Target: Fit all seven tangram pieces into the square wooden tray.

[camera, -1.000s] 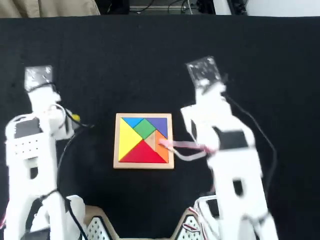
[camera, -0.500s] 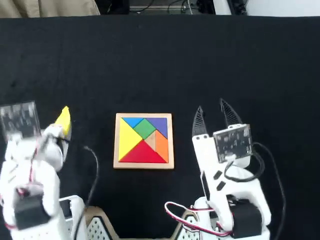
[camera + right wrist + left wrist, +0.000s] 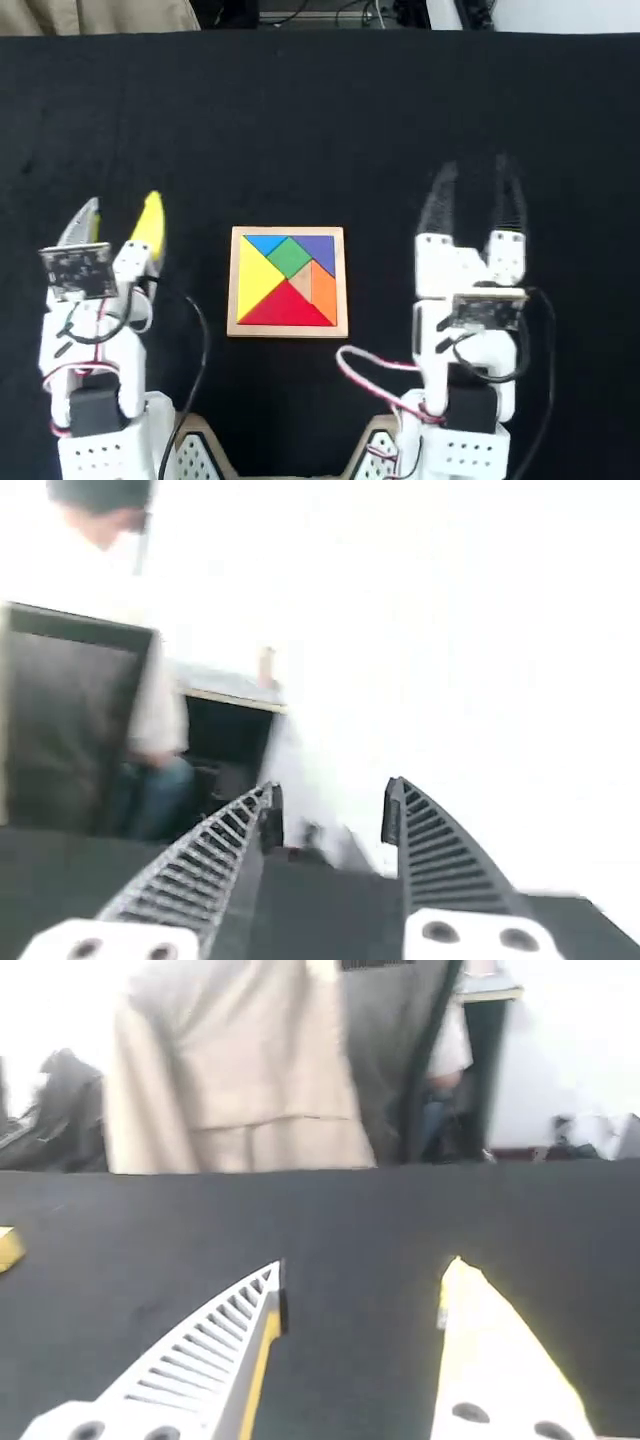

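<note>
On the black surface [image 3: 320,130], the wooden tray [image 3: 288,331] lies in the middle with all seven tangram pieces [image 3: 262,285] fitted inside. Beige cloth [image 3: 110,15] hangs beyond the far edge. Both arms have pulled back since a second ago; the left gripper [image 3: 118,215] and right gripper [image 3: 475,185] flank the tray, fingers spread, holding nothing.

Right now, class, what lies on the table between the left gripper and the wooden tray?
Nothing lies there. In the high view, the stretch from the left gripper to the wooden tray is bare black cloth.
</note>
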Tool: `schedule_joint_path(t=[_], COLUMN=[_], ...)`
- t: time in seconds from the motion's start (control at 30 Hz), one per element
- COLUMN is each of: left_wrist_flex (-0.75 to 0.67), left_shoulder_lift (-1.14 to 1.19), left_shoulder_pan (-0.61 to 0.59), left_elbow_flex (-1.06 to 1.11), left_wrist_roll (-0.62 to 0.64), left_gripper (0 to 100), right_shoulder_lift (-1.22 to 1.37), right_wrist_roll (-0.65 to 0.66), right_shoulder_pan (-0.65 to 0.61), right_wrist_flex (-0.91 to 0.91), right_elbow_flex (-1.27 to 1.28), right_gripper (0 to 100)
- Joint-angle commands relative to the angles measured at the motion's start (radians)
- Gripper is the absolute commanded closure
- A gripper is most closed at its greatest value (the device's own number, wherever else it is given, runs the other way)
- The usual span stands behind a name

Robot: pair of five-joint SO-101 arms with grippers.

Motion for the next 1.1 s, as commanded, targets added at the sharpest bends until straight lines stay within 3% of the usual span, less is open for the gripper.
schedule_joint_path(t=[0.0, 0.13, 0.23, 0.4, 0.6, 0.87, 1.07], left_wrist_flex=[-0.028, -0.032, -0.008, 0.196, 0.417, 0.667, 0.675], left_shoulder_lift=[-0.006, -0.006, 0.003, -0.031, -0.066, -0.066, -0.066], left_shoulder_pan=[0.076, 0.065, 0.031, 0.016, 0.015, 0.016, 0.015], left_elbow_flex=[0.077, 0.219, 0.259, 0.257, 0.257, 0.255, 0.255], left_wrist_roll=[0.009, 0.009, 0.009, 0.014, 0.118, 0.032, 0.031], left_gripper=[74, 74, 74, 74, 74, 74, 74], right_shoulder_lift=[0.013, 0.004, -0.007, -0.007, -0.007, -0.007, -0.001], right_wrist_roll=[-0.020, -0.140, -0.164, -0.164, -0.166, -0.173, -0.167], right_shoulder_pan=[0.110, 0.123, 0.081, -0.049, -0.068, -0.075, -0.175], right_wrist_flex=[0.000, 0.080, 0.244, 0.502, 0.720, 1.000, 1.048], right_elbow_flex=[0.050, 0.153, 0.147, 0.148, 0.150, 0.150, 0.150], right_gripper=[82.2, 82.2, 82.2, 81.9, 81.9, 82.0, 82.2])
